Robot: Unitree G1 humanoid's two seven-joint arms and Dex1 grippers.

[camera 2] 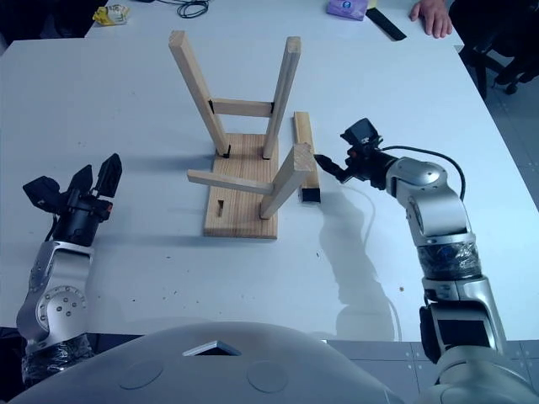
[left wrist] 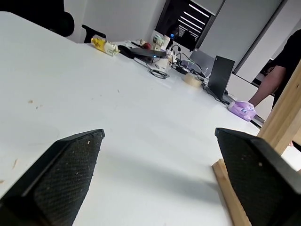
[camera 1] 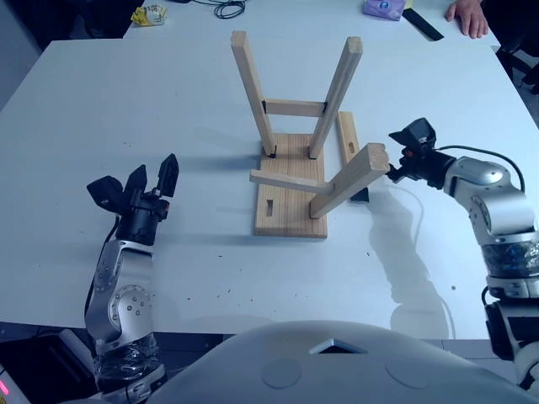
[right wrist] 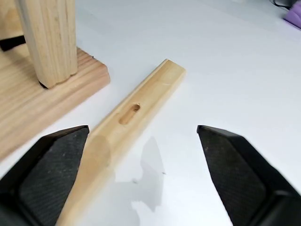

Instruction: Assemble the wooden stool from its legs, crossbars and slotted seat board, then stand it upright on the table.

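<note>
Near the loose leg (right wrist: 160, 84), right hand (right wrist: 142, 128): wide open, nothing held, both pads still to the right of the leg, which lies flat below it.
Loose leg: it lies on the worktop (camera 1: 126, 101) just beside the seat board's right edge, with its slot facing up.
Tilted leg (camera 1: 349, 181): it leans over the board's near end with its top close by the right hand. Whether its foot is properly home in the board, I cannot tell.
Jutting crossbar (camera 1: 286, 179): it sticks out of the tilted leg toward the left, and its free end is joined to nothing.
Seat board (camera 1: 290, 206): flat in the middle of the worktop.
Slots and what's in them: the two far ones hold the upright legs (camera 1: 253, 88), which are tied by the far crossbar (camera 1: 295, 108). Near the board's near left corner there is an empty slot (camera 1: 268, 207).
Left hand (camera 1: 153, 177): open and empty, toward the near left corner, well apart from the wood.
Step in hand: I judge it to be picking up the loose leg.
Doing it well: move left over the leg, come straight down and pinch across the narrow width, clear of the slot. Lift without brushing that leaning leg, which looks ready to topple. Then offer the slot to the jutting crossbar's end.
</note>
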